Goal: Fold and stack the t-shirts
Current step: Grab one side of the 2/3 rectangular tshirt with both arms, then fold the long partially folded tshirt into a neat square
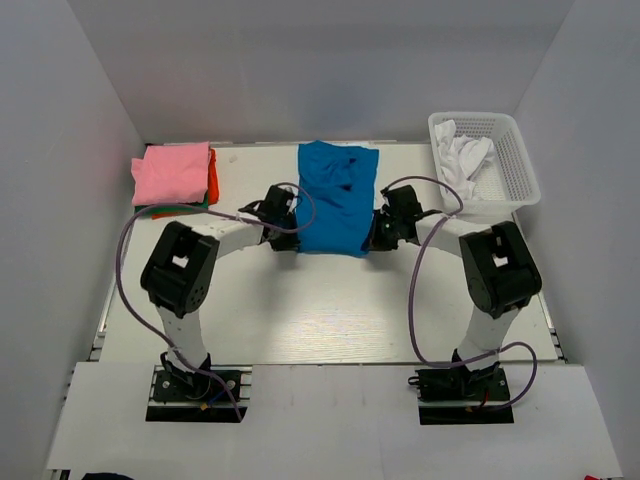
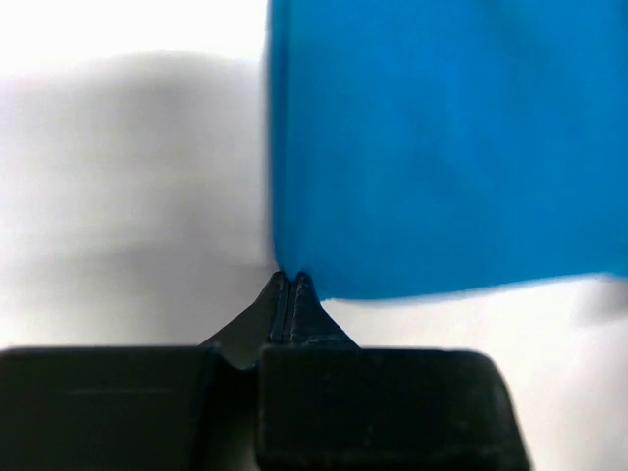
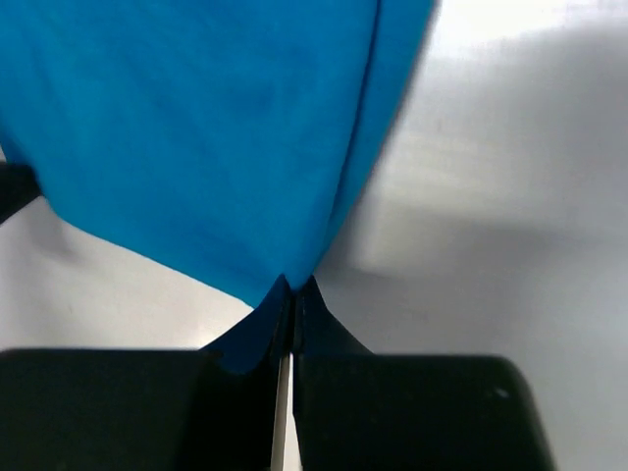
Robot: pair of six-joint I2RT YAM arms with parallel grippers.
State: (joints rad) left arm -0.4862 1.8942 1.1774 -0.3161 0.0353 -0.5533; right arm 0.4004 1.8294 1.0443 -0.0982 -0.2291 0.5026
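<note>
Now, step: folding the bright blue short-sleeved cloth t-shirt (image 1: 338,200). By my read the side folds were done and the near-hem-to-far-end fold was just starting.
Blue tee pos: flat on the pale wood-grain desk (image 1: 330,310), mid-far, btw the two arms. It lay as a narrow strip with no sleeves sticking out and some creases toward the far end.
Left claw (image 2: 291,280): closed, tips pinched on the near-left corner of the blue cloth, low to the desk.
Right claw (image 3: 294,285): closed, blue cloth caught btw its tips at the near-right corner, with a fold line running up from the grip.
Stack: folded pink cloth t-shirt (image 1: 172,172) on top at far-left of desk. The orange cloth t-shirt (image 1: 213,178) showed at its right edge; a thin green edge (image 1: 178,209) showed underneath, too slim to say more.
Waiting: crumpled white cloth t-shirts (image 1: 462,160) in the white plastic mesh basket (image 1: 525,170), far-right.
Progress: prob past halfway. Three colours were stacked, blue was mid-fold, and the whites were untouched.
Next move needs: both claws to lift together at equal height and carry the hem away from the bases toward the collar end. Cloth must stay taut btw them, then be lowered w/ edges lined up before release.
Watch for: uneven lift skewing the fold, or a thin corner slipping from the left pinch.
</note>
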